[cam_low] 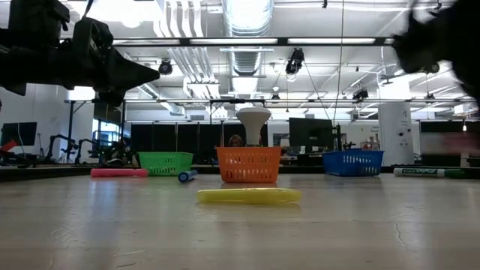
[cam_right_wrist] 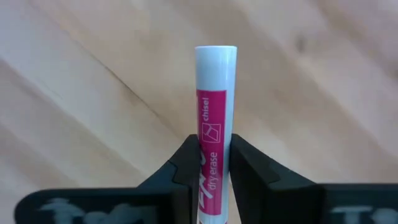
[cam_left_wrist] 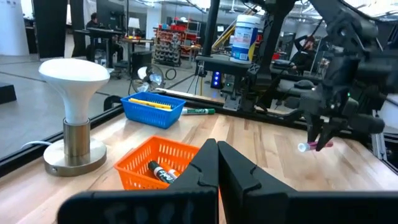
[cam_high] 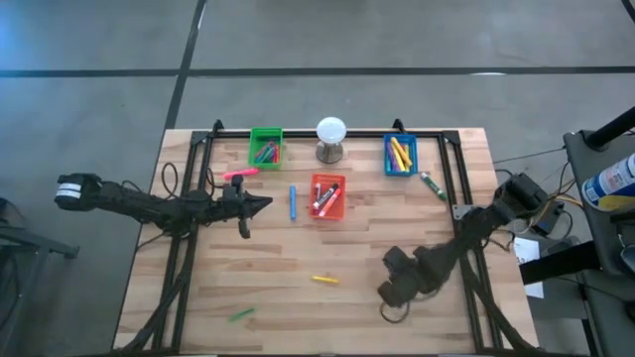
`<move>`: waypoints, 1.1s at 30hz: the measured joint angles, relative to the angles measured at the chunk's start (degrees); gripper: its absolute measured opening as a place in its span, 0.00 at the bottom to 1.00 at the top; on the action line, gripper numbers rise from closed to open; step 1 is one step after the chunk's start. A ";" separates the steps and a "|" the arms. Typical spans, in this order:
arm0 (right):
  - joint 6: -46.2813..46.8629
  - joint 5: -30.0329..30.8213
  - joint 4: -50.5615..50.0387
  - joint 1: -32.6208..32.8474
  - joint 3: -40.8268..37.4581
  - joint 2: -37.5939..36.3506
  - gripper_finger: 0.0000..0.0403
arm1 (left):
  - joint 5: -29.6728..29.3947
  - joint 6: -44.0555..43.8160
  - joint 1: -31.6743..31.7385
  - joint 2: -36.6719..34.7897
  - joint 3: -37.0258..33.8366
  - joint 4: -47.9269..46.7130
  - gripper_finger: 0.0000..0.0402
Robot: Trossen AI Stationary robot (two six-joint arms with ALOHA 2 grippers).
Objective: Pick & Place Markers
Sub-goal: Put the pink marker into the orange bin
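Orange bin (cam_high: 326,196) holds markers (cam_high: 322,198), green bin (cam_high: 266,147) and blue bin (cam_high: 399,155) too; right claw (cam_right_wrist: 213,163) clamps a pink marker (cam_right_wrist: 214,124) above the surface (cam_high: 298,297), label legible only at its wrist; left claw (cam_left_wrist: 217,163) closed, empty.

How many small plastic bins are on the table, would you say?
3: the green bin by the far edge, the blue bin opposite the white lamp, and the red bin nearer centre.

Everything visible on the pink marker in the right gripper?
The pink dry-erase marker is a slim plastic cylinder with a pink label printed "chisel" and "dry erase" and a white end pointing away from the wrist. The right gripper pinches its lower barrel between both dark fingers. In the left wrist view it hangs above the light wooden table.
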 joint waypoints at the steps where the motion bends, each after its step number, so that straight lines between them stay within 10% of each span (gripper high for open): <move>1: -2.07 0.85 0.14 -1.95 0.60 -0.94 0.15 | 0.00 0.00 0.00 -0.03 0.00 0.08 0.00; 16: -43.95 -1.15 8.77 -41.50 19.69 6.23 0.15 | -0.11 -0.45 0.00 0.04 0.02 -0.82 0.00; 33: -43.31 -10.08 7.13 -50.19 33.81 23.44 0.20 | -0.11 -1.73 0.00 -0.07 0.13 -1.14 0.00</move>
